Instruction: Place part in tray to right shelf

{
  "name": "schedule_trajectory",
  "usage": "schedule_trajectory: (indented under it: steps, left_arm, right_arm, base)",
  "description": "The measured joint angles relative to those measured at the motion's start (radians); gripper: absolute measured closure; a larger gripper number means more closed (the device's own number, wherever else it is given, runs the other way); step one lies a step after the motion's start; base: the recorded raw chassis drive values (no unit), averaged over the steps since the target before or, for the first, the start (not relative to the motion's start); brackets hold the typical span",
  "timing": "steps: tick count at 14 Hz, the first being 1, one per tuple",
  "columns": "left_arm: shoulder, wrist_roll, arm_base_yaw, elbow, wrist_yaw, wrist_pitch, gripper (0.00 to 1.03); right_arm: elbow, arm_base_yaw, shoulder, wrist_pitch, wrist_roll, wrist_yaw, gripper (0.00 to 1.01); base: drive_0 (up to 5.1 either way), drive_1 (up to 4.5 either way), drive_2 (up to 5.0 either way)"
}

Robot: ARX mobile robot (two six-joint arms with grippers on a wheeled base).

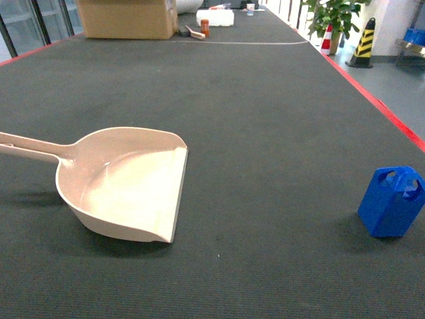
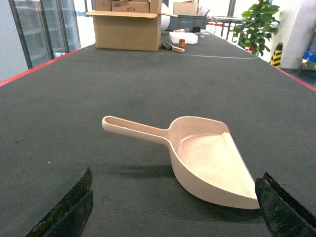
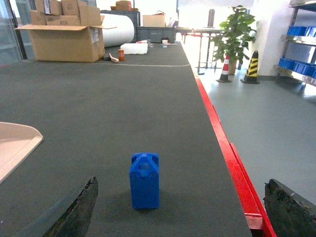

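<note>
The beige tray [image 1: 133,186] lies empty on the dark table at the left, its handle pointing left and its flat lip facing right. The small blue part [image 1: 393,201] stands upright near the table's right edge, well apart from the tray. My left gripper [image 2: 173,212] is open just short of the tray [image 2: 207,158], holding nothing. My right gripper [image 3: 182,210] is open too, with the part [image 3: 144,180] a little ahead, nearer the left finger [image 3: 74,210]. A metal rack with blue crates [image 3: 298,69] stands far off to the right; I cannot tell whether it is the right shelf.
A red strip [image 3: 232,163] marks the table's right edge, with grey floor beyond it. At the far end sit a cardboard box [image 1: 126,16] and small items [image 1: 212,18]. A potted plant [image 3: 234,34] and striped cones [image 3: 252,61] stand on the floor.
</note>
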Motion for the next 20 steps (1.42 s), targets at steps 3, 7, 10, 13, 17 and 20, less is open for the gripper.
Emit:
schedule_trajectory:
  steps: [3, 7, 10, 13, 17, 20]
  left_arm:
    - [0.000, 0.000, 0.000, 0.000, 0.000, 0.000, 0.05]
    - [0.000, 0.000, 0.000, 0.000, 0.000, 0.000, 0.05]
    - [0.000, 0.000, 0.000, 0.000, 0.000, 0.000, 0.05]
    - [0.000, 0.000, 0.000, 0.000, 0.000, 0.000, 0.05]
    - [0.000, 0.000, 0.000, 0.000, 0.000, 0.000, 0.05]
    - [0.000, 0.000, 0.000, 0.000, 0.000, 0.000, 0.05]
  right_arm:
    - [0.000, 0.000, 0.000, 0.000, 0.000, 0.000, 0.03]
    - [0.000, 0.000, 0.000, 0.000, 0.000, 0.000, 0.03]
    - [0.000, 0.000, 0.000, 0.000, 0.000, 0.000, 0.03]
    - [0.000, 0.000, 0.000, 0.000, 0.000, 0.000, 0.03]
    - [0.000, 0.000, 0.000, 0.000, 0.000, 0.000, 0.03]
    - [0.000, 0.000, 0.000, 0.000, 0.000, 0.000, 0.03]
  base:
    - [0.0, 0.00, 0.0]
    - [0.0, 0.00, 0.0]
    - [0.0, 0.00, 0.0]
    - [0.0, 0.00, 0.0]
    - [0.0, 0.00, 0.0]
    - [0.0, 0.00, 0.0]
